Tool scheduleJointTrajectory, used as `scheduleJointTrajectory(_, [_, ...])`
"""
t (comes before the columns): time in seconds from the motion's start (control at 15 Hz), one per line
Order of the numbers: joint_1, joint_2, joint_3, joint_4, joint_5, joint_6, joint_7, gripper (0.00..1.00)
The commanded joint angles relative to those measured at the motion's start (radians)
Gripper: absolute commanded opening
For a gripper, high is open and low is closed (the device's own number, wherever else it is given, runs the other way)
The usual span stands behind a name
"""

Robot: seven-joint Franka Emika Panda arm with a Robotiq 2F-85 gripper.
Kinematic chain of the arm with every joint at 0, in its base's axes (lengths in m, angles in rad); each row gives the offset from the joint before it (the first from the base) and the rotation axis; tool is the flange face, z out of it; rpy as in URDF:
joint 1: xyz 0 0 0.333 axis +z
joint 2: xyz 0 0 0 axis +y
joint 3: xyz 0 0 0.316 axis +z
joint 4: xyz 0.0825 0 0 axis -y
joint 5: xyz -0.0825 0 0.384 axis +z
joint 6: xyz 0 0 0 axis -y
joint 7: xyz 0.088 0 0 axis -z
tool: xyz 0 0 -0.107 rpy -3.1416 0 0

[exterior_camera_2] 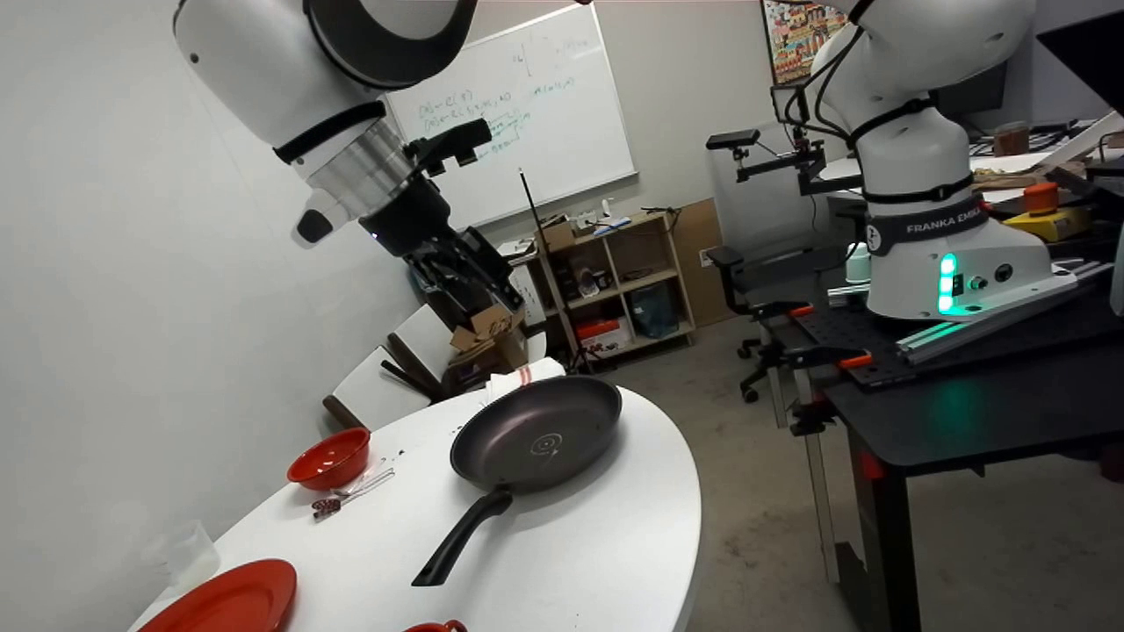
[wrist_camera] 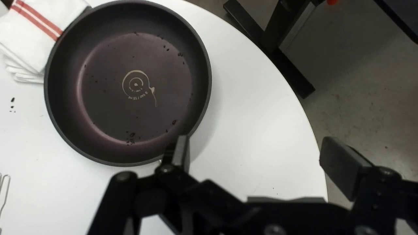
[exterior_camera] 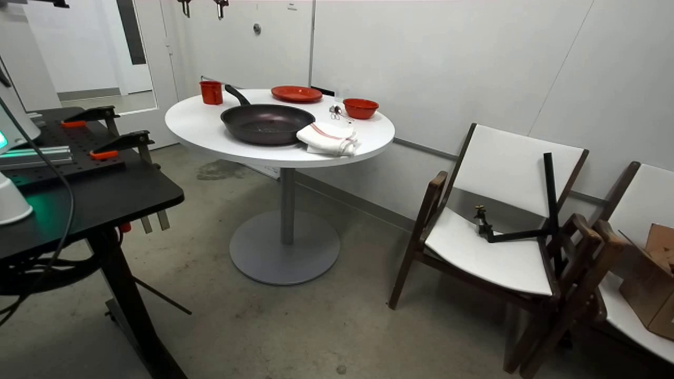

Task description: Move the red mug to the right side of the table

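The red mug (exterior_camera: 212, 93) stands upright near the edge of the round white table (exterior_camera: 192, 122), beside the pan's handle. In an exterior view only a bit of its rim and handle (exterior_camera_2: 436, 627) shows at the bottom edge. The mug is out of view in the wrist view. My gripper (wrist_camera: 258, 156) is open and empty, its fingers wide apart above the white tabletop (wrist_camera: 261, 124). Its fingertips (exterior_camera: 202, 10) show at the top of an exterior view, well above the table. The gripper also shows above the table in an exterior view (exterior_camera_2: 479, 285).
A black pan (exterior_camera: 268, 123) sits mid-table with its handle toward the mug side; a folded white cloth (exterior_camera: 329, 138) touches it. A red plate (exterior_camera: 296, 93), a low red bowl (exterior_camera: 360, 108) and metal utensils (exterior_camera_2: 356, 493) lie near the wall. A black desk (exterior_camera: 131, 184) stands beside the table.
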Motion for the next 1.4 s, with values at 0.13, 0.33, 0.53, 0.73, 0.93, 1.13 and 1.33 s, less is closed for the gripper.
scheduleJointTrajectory(0.13, [0.004, 0.016, 0.004, 0.019, -0.008, -0.007, -0.007, 1.0])
scheduleJointTrajectory(0.33, [0.002, 0.016, 0.003, 0.026, -0.009, -0.011, -0.011, 1.0])
scheduleJointTrajectory(0.53, [0.003, 0.063, 0.003, 0.069, -0.045, 0.056, -0.05, 1.0])
scheduleJointTrajectory(0.73, [0.013, 0.126, 0.009, 0.13, -0.078, 0.173, -0.118, 1.0])
scheduleJointTrajectory(0.93, [0.025, 0.196, 0.018, 0.201, -0.078, 0.26, -0.201, 1.0])
scheduleJointTrajectory(1.13, [0.046, 0.266, 0.038, 0.277, -0.057, 0.304, -0.267, 1.0])
scheduleJointTrajectory(1.33, [0.063, 0.344, 0.063, 0.37, -0.025, 0.359, -0.312, 1.0])
